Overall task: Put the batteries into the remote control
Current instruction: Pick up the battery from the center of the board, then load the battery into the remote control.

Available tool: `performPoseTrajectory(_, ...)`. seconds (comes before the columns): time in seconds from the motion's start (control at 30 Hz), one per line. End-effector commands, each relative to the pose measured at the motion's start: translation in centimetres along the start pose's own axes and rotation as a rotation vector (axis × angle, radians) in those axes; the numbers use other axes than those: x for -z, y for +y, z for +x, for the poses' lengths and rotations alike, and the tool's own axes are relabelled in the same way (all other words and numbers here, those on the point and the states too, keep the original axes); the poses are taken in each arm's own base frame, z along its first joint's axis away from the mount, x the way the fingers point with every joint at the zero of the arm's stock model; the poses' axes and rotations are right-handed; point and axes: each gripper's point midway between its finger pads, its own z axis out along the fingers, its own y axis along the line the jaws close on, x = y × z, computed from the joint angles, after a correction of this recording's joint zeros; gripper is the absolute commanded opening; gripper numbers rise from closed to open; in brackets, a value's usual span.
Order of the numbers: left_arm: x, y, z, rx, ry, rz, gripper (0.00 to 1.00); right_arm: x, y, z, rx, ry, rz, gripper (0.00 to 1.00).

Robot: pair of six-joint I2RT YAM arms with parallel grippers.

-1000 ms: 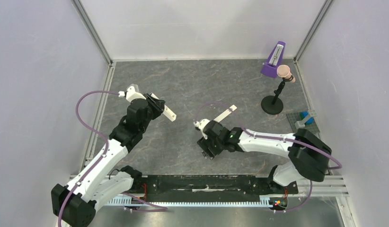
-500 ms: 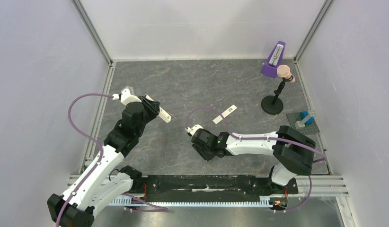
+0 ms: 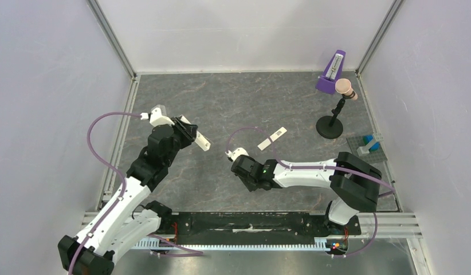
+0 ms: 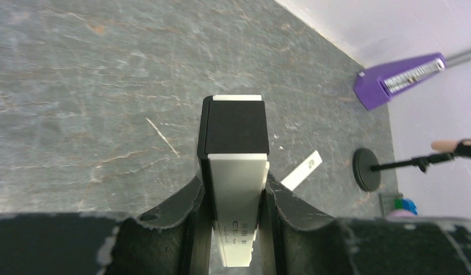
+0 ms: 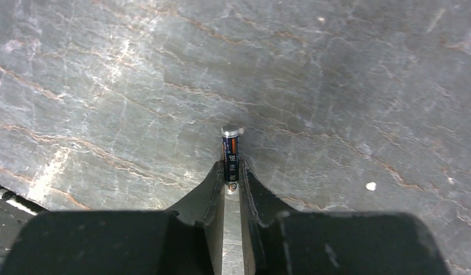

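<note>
Left wrist view: L gripper [image 4: 234,182] clamped on the remote control [image 4: 234,132], which sticks out fwd past the fingertips w/ dark recess facing up. Cover strip [image 4: 301,171] lies beyond, to its right. R gripper [image 5: 231,169] has just pinched shut on one of the batteries [image 5: 230,146], which pokes out ahead of the tips. Pick looks made; next is lift & carry to the recess. 2nd one not seen.

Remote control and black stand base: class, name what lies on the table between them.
A thin white strip lies between the remote control and the stand base; top and left wrist views both show it.
</note>
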Motion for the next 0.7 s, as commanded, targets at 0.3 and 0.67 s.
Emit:
performPoseTrajectory(0.3, 1.4, -11.9, 6.8, 0.079, 0.403, 0.726, 0.02, 12.5, -2.6, -12.0, -0.164, -0.489, -0.068, 0.13)
performPoseTrajectory(0.67, 2.8, -14.2, 7.6, 0.101, 0.476, 0.894, 0.02, 19.1, -1.9, -14.4, -0.095, -0.837, -0.243, 0.15)
